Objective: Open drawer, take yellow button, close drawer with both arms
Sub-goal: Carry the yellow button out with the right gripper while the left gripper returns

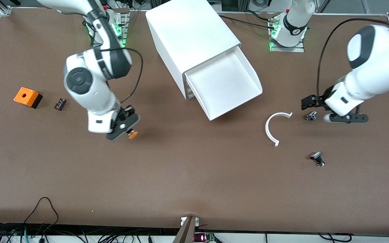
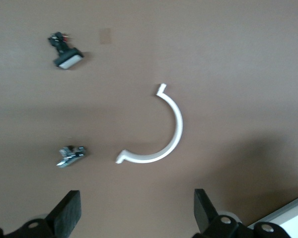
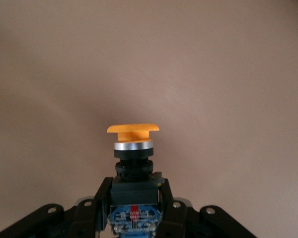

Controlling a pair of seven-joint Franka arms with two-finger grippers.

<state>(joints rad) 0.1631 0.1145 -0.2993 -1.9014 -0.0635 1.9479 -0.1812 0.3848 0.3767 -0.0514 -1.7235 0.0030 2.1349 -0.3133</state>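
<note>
Right gripper point(image 1: 124, 130): fingers point(image 3: 100, 198) pinch the black body of the button point(image 1: 132, 134), held over bare counter point(image 1: 187, 182) toward the right arm's end. The right wrist view alone shows a silver collar under the orange cap and a blue-labelled block between the fingers; the front view shows only the cap past the fingertips. The button's long axis runs in line with the fingers, cap pointing away from the wrist.

Left gripper point(image 1: 311, 109): fingers point(image 2: 67, 213) spread wide, pinching nothing, over the counter toward the left arm's end, above a small silver part point(image 1: 311, 116). The left wrist view shows that part point(image 2: 70, 155) clear of both fingers; in the front view it sits at the gripper's edge.

Drawer point(image 1: 223, 84): pulled out of the white cabinet point(image 1: 187, 33), front edge angled toward the left arm's end.

Other items: white curved strip point(image 1: 271, 128) near the left gripper; black-and-silver part point(image 1: 317, 158) nearer the front camera; orange cube point(image 1: 26, 96) and small black part point(image 1: 59, 103) at the right arm's end.
</note>
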